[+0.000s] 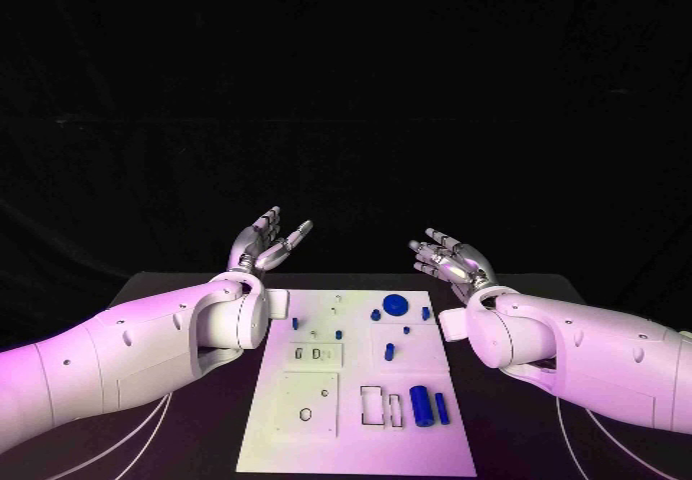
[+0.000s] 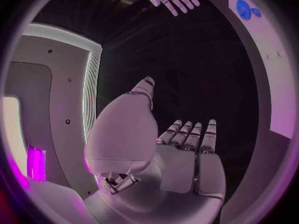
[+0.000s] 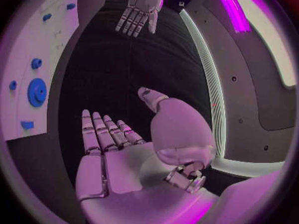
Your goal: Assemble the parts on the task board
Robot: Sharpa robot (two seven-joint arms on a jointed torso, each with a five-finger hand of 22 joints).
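While both hands hover empty, left hand (image 1: 268,243), right hand (image 1: 451,262), task board (image 1: 361,440) between

The head camera looks down on the white rectangular task board (image 1: 361,385); both close wrist cameras share its blue-geared edge.

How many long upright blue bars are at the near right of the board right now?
2: a thick blue bar and a thinner blue bar beside it, both at the task board's near right corner. None seem hidden there.
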